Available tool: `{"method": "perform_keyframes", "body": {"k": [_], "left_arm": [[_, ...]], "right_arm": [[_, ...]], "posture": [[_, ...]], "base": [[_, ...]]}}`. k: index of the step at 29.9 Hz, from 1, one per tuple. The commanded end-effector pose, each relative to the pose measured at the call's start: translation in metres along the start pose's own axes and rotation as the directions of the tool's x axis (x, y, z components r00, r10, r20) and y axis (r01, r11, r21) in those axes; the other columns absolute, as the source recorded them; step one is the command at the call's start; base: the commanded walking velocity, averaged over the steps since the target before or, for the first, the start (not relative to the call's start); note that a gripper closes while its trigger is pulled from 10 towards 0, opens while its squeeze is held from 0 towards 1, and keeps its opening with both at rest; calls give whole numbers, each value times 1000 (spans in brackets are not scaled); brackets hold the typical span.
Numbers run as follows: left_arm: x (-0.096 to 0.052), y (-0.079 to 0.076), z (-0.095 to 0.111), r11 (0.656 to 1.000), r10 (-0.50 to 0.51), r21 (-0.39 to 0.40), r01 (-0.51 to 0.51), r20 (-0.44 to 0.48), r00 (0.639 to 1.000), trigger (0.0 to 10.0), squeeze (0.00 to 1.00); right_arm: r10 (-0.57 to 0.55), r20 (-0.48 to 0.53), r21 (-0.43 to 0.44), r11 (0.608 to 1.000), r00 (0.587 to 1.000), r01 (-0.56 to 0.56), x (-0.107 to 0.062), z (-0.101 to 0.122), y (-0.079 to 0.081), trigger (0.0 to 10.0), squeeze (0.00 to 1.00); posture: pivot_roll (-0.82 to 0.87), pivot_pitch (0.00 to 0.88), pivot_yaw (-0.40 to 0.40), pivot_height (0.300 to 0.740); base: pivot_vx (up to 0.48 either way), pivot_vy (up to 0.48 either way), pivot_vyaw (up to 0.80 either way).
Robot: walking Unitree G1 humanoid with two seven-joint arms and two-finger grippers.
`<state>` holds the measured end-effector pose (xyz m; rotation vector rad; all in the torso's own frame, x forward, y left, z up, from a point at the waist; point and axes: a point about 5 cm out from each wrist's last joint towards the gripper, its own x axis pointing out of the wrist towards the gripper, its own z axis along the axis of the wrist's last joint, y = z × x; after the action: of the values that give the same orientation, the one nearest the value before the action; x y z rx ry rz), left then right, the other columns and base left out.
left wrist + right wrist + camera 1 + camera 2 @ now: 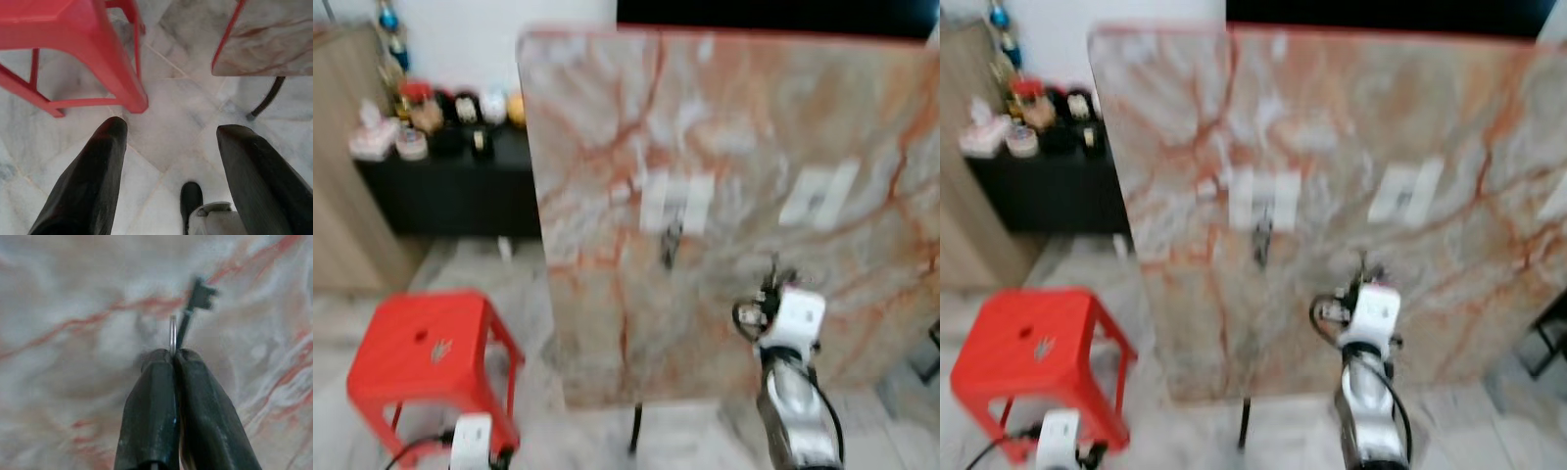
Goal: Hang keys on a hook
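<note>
The right gripper [172, 357], fingers pinched tight on the key ring [172, 335] with its dark key [195, 301] poking beyond the tips, sits below and between two of the marble board's white hook plates [819, 196], left gripper [168, 142] idle, open.

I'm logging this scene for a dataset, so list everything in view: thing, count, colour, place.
Marble-pattern board: one, pink and grey with an orange-red edge, upright ahead.
Hook plates: three, white, on the board; a dark item hangs from the left one, too blurred to name.
Key on ring: one, dark key on a silver ring, at the right gripper's tips.
Stool: one, red, on the floor to the left.
Cabinet: one, black, back left, with small jars on top.
Floor: pale marble tiles.
Left gripper: black fingers apart, low near the stool.
Right gripper: black, pinching the key ring, facing the board.
</note>
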<state>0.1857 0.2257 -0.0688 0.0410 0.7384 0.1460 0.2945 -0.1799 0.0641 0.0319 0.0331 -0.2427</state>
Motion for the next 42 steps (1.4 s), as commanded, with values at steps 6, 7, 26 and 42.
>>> {"method": "perform_keyframes", "body": {"k": [6, 7, 26, 42], "left_arm": [[-3, -5, -9, 1000, -16, 5, 16, -28, 999, 10000, 0], [-3, -5, -9, 1000, -16, 6, 16, -29, 999, 10000, 0], [-3, -5, -9, 1000, -21, 4, 22, -28, 999, 10000, 0], [-2, -7, -8, 1000, -23, -1, 23, -25, 999, 10000, 0]], "right_arm": [[-128, 29, -29, 991, 991, 129, 0, 2, -21, 10000, 0], [-132, 45, -35, 990, 990, 134, 2, 5, -22, 10000, 0], [-205, 285, -155, 954, 936, 256, 21, 58, -30, 10000, 0], [-224, 284, -216, 932, 932, 290, 36, 73, -29, 10000, 0]], "posture": [[58, 0, -43, 740], [56, 0, -40, 740], [56, 0, -34, 740], [55, 0, -29, 740]], "base": [[0, 0, 0], [0, 0, 0], [0, 0, 0], [0, 0, 0]]}}
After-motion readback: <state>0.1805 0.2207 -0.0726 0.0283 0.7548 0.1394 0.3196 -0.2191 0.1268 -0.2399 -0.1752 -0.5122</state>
